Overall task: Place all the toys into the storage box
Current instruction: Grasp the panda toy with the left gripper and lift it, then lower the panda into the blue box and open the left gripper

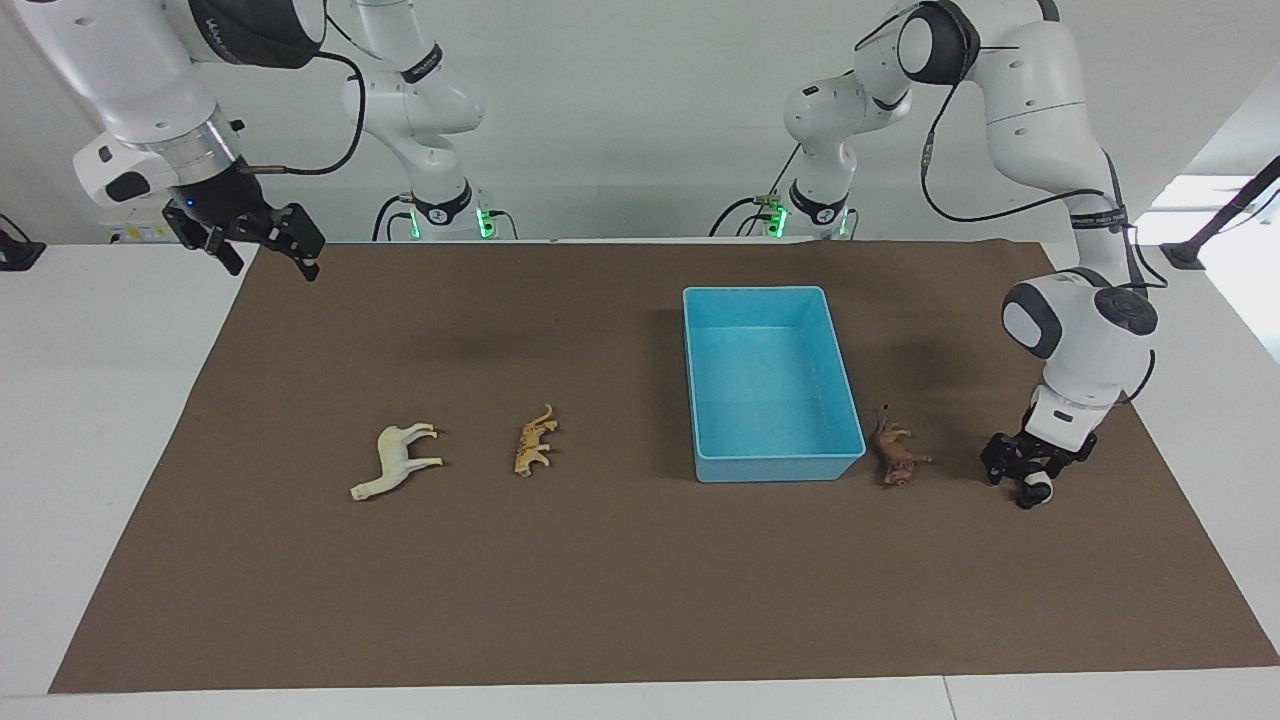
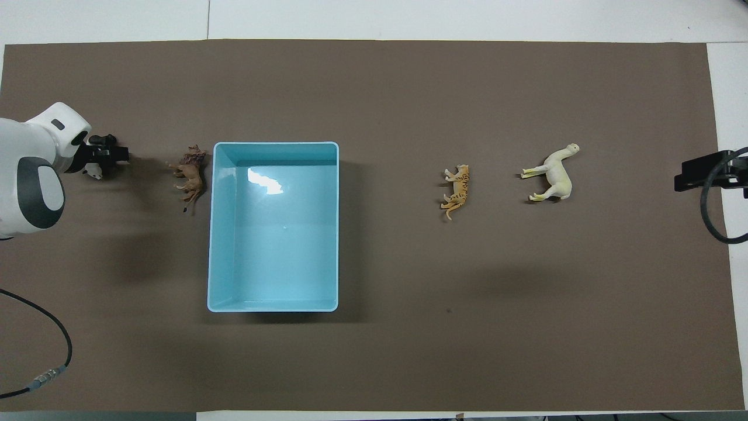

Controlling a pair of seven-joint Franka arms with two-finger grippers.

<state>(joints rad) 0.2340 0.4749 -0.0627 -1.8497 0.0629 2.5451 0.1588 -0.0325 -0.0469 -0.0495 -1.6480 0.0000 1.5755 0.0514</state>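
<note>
The light blue storage box (image 1: 775, 467) stands empty on the brown mat; it also shows in the overhead view (image 2: 273, 306). The black-and-white panda (image 1: 1036, 490) (image 2: 93, 171) lies toward the left arm's end, mostly covered by my left gripper (image 1: 1020, 478) (image 2: 104, 155), which is down on it. The brown lion (image 1: 895, 457) (image 2: 190, 175) lies between the panda and the box. The orange spotted cat (image 1: 533, 445) (image 2: 457, 190) and the cream-white horse (image 1: 395, 460) (image 2: 555, 178) lie toward the right arm's end. My right gripper (image 1: 268, 265) (image 2: 692, 174) waits open in the air over the mat's edge.
The brown mat (image 1: 600, 580) covers most of the white table. A cable (image 2: 35, 374) of the left arm hangs over the mat's corner nearest the robots.
</note>
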